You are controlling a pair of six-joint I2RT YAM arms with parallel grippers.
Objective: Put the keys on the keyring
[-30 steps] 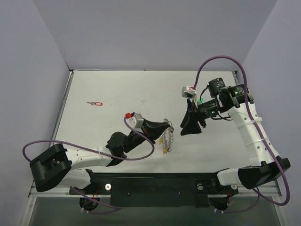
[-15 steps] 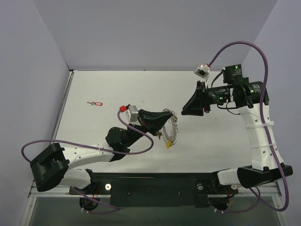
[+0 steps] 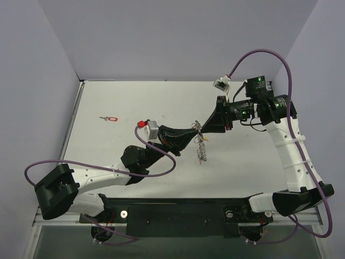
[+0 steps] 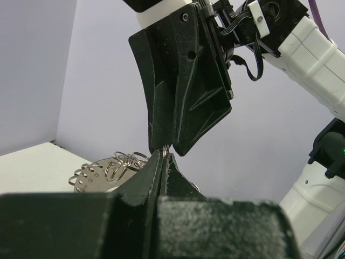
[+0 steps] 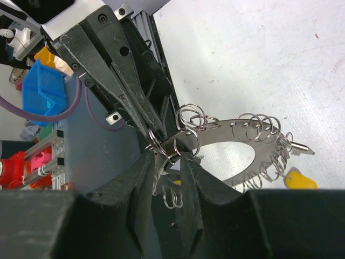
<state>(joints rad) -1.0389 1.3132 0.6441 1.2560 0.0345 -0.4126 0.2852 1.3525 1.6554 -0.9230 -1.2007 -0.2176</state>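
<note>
Table (image 3: 135,102), top view: pale grey, matte surface, closed in by lilac walls (image 3: 172,38) at left, back and right. A metal rail (image 3: 71,127) runs along the left edge and a black bar (image 3: 172,213) along the near edge. One key (image 3: 110,118), silver with a red head, lies flat toward the far left corner.

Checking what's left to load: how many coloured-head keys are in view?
2: a red-headed key lies loose on the table, left side; a yellow-headed key shows just below the keyring. More may be hidden.
</note>
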